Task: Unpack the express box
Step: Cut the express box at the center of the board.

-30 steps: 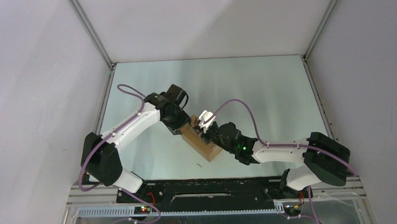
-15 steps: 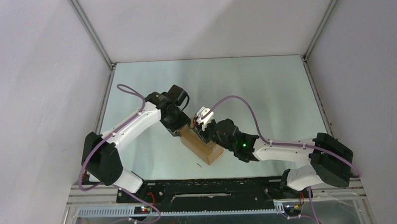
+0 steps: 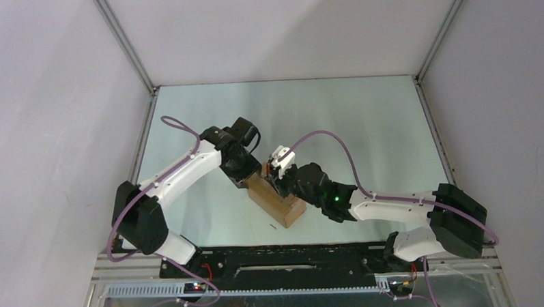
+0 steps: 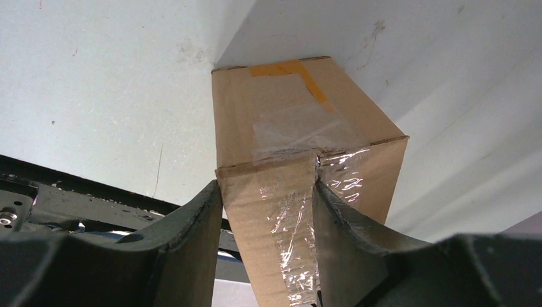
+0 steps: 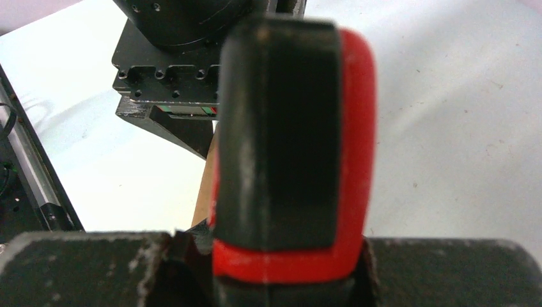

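Top external view puts the express box (image 3: 276, 200) just below the middle of the frame, lying on the surface (image 3: 364, 123) between the two arms. Left wrist view shows the left fingers (image 4: 192, 249) clamped on one end of it, one on each side, with clear tape (image 4: 291, 198) running between them along the seam. Right wrist view shows the right fingers (image 5: 441, 272) gripping the red-and-black utility knife (image 5: 287, 147), which points toward the box; its tip is hidden. The step in hand looks like slitting the tape. Doing it well calls for a firm left clamp so the box cannot skid, a shallow cut along the seam to spare the contents, and a stroke running away from the left fingers.
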Controlling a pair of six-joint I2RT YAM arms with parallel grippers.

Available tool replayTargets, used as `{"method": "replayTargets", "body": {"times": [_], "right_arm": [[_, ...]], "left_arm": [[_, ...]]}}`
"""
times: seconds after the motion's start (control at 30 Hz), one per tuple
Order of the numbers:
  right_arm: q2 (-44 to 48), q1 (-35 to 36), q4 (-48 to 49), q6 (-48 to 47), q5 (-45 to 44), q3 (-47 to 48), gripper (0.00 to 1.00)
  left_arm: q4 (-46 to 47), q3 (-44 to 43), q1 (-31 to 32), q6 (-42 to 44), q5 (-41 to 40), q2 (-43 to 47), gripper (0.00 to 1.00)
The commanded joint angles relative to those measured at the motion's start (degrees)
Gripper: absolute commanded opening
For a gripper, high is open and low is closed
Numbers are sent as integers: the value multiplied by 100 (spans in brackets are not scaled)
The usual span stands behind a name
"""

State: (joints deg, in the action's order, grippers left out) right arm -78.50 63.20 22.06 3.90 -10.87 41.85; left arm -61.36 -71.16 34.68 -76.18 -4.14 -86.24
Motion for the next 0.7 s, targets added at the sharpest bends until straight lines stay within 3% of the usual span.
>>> {"method": "replayTargets", "body": {"times": [0.0,0.67], "right_arm": [[195,140,-307,226,-25,51,0],[37,172,-580,214,-211,380,0]], "left_arm": [[-201,-186,-162,-189,-1414,204,0],[-86,26,-342,-248,-1959,498,0]]}}
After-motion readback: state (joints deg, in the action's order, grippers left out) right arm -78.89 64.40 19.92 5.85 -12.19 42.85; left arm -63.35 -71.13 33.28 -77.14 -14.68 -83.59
